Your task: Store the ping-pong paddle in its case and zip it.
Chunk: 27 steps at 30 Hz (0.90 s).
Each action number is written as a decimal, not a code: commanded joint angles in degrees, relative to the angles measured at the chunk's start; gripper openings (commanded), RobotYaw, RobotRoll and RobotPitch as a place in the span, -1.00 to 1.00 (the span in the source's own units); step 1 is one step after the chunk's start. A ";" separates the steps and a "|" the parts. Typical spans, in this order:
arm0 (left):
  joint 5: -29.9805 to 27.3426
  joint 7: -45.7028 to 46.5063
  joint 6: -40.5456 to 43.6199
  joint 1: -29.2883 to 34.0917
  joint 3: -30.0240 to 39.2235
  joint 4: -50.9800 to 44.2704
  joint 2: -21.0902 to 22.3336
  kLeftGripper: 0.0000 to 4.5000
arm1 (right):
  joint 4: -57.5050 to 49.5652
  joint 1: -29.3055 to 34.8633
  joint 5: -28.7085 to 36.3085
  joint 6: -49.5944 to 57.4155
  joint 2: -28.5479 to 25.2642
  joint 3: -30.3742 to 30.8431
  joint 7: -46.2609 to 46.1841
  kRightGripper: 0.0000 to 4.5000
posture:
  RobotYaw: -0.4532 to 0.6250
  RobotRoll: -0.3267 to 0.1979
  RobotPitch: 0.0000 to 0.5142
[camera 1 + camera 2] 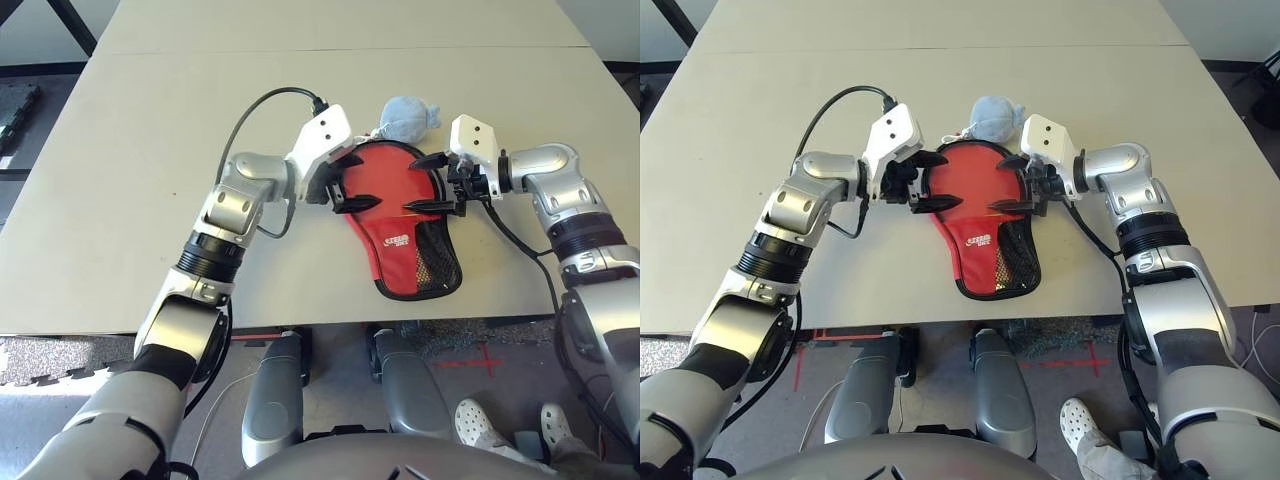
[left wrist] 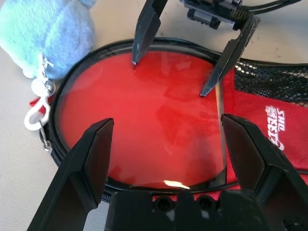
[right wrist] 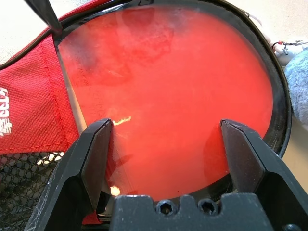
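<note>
Case (image 1: 405, 235) lies flat at surface (image 1: 130, 180) centre: red fabric, black edging, black mesh pocket w/ white logo at its 5 o'clock end. Ping-pong paddle (image 2: 144, 120), glossy red round face, sits inside the case's open round end; handle hidden. Left end effector (image 1: 352, 182) at 9 o'clock of paddle, right end effector (image 1: 428, 184) at 3 o'clock; both spread wide, holding nothing. Light-blue plush toy at 12 o'clock.

Paddle (image 2: 144, 120) in case (image 1: 405, 250), plush toy behind.
</note>
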 commanded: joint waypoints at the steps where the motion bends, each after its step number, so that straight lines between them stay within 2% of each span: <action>1: 1.30 2.13 0.02 1.26 -2.40 1.94 -0.63 0.99 | 3.43 3.07 -4.40 1.05 -0.35 3.51 -0.31 1.00 | -0.31 0.25 -0.02; 7: 2.32 5.11 -0.93 1.53 -4.00 6.25 -1.49 0.99 | 2.39 2.73 -3.87 1.81 -1.18 2.91 0.02 1.00 | -0.33 0.25 -0.03; 14: 3.00 6.34 -1.61 2.17 -5.31 7.90 -1.95 0.99 | -0.28 -2.06 1.58 8.48 -2.03 -1.44 3.46 1.00 | -0.34 0.25 -0.04; 22: 3.13 6.97 -0.69 3.91 -6.39 6.91 -2.09 0.99 | 1.97 -12.29 6.21 16.25 -1.06 -6.41 3.71 1.00 | -0.33 0.25 -0.04; 24: 3.17 7.06 -0.50 4.34 -6.61 6.55 -2.12 0.99 | 4.49 -14.72 6.13 16.15 -0.40 -7.03 2.62 1.00 | -0.33 0.25 -0.04; 27: 3.10 7.23 0.30 5.39 -7.04 5.13 -2.14 0.99 | 12.40 -19.71 3.12 13.13 1.41 -6.85 -4.11 1.00 | -0.31 0.25 -0.03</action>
